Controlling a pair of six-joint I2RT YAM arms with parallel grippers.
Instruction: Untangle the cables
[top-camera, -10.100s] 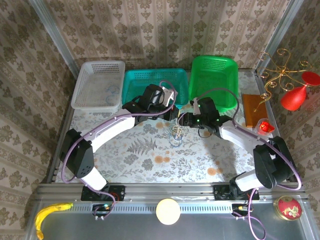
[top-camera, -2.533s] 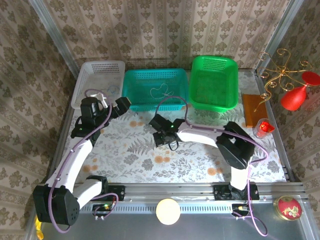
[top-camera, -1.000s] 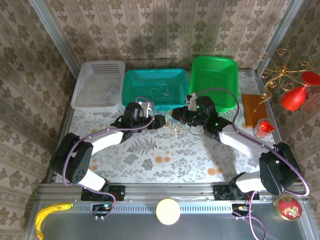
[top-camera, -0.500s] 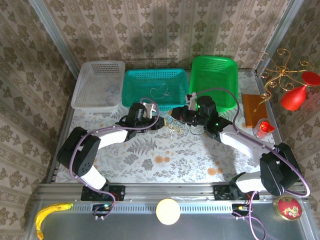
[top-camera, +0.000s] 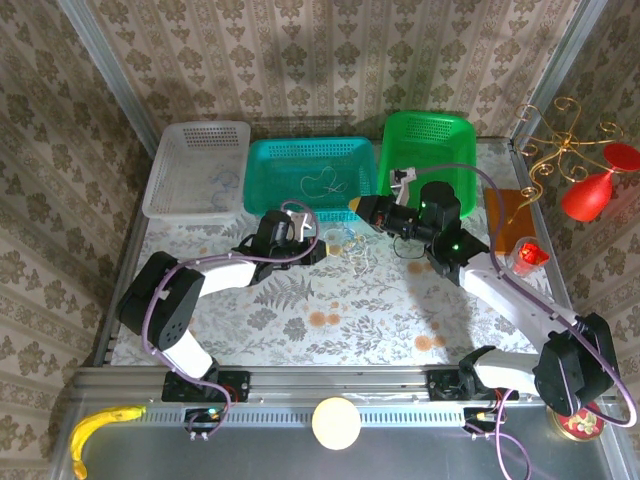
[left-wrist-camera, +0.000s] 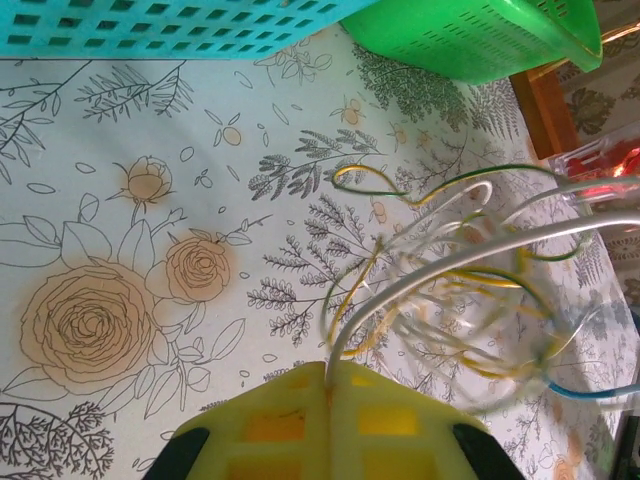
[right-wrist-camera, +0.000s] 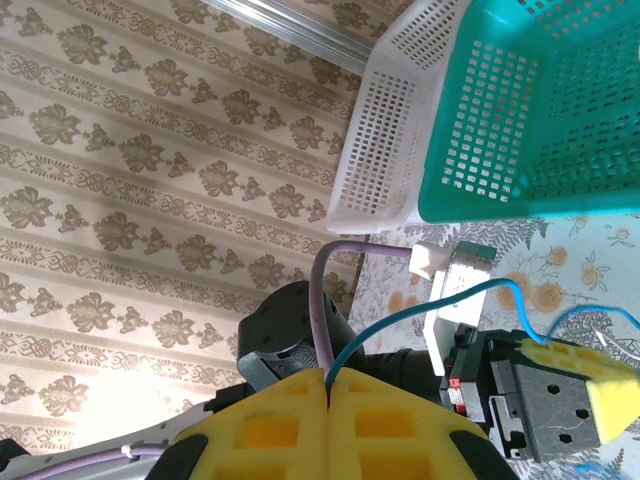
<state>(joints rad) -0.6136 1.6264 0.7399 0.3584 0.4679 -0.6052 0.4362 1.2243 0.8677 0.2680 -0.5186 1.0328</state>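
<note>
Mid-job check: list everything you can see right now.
white basket: one, white, far left.
teal basket: one, teal, far middle, loose pale cable inside.
green basket: one, green, far right.
cable tangle: one, whitish, yellow and blue, between the arms.
banana: one, yellow, near-left shelf.
disc: one, cream, near edge.
board: one, brown, right side.
ornament: one, gold and red, far right.
left fingers: yellow, shut on whitish cable.
right fingers: yellow, shut on blue cable.

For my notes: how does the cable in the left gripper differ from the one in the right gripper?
Colour: the left gripper pinches a whitish cable, the right gripper a blue cable. Pose: the whitish cable curls among yellowish loops; the blue cable runs as one plain arc. Both are thin and clamped between shut pads.
</note>
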